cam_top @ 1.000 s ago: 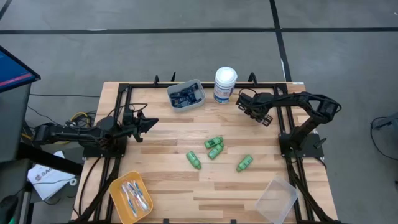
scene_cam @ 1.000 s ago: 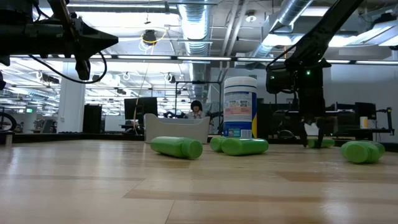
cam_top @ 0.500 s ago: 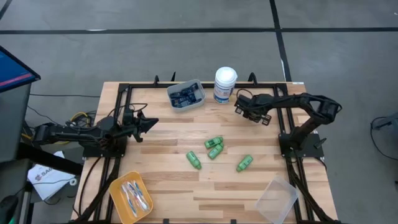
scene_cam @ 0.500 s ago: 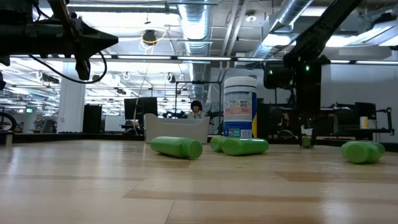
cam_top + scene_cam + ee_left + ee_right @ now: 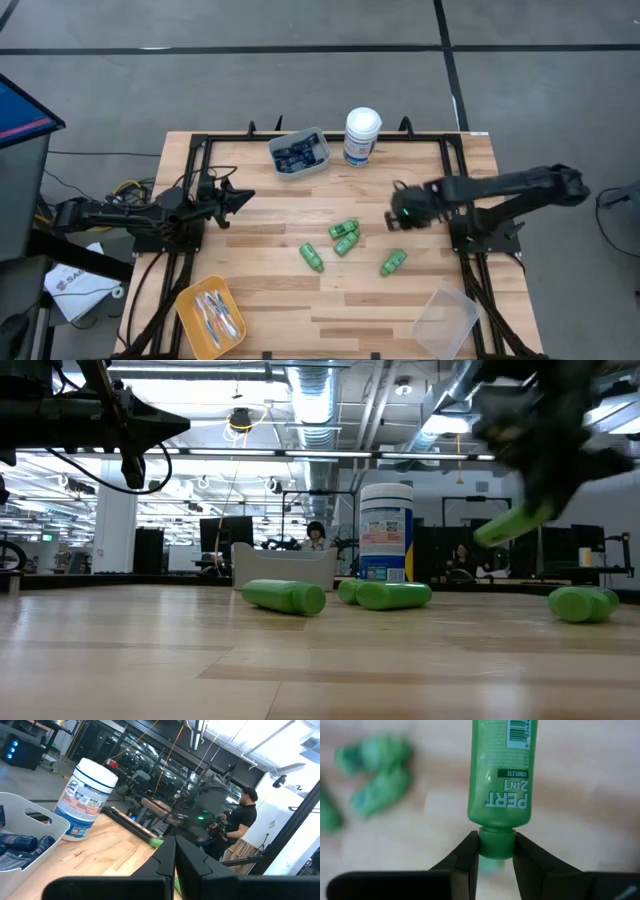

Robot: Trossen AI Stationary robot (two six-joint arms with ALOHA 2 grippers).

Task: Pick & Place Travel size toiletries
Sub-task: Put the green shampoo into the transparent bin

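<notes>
Fingers of the right gripper (image 5: 496, 865) pinch a green bottle (image 5: 501, 780) by its cap, above the surface (image 5: 270, 215) at 3 o'clock. Four more green bottles (image 5: 344, 236) lie near centre. Left gripper (image 5: 243, 197), fingers pressed together, waits at 9 o'clock.

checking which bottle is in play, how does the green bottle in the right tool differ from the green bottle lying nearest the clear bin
The held green bottle is pinched by its cap in the right tool and hangs tilted above the wood; the lying green bottle rests flat on the table. The held one is gripped, the lying one is untouched, with no tool on it. Both are small bright green bottles of the same kind.
</notes>
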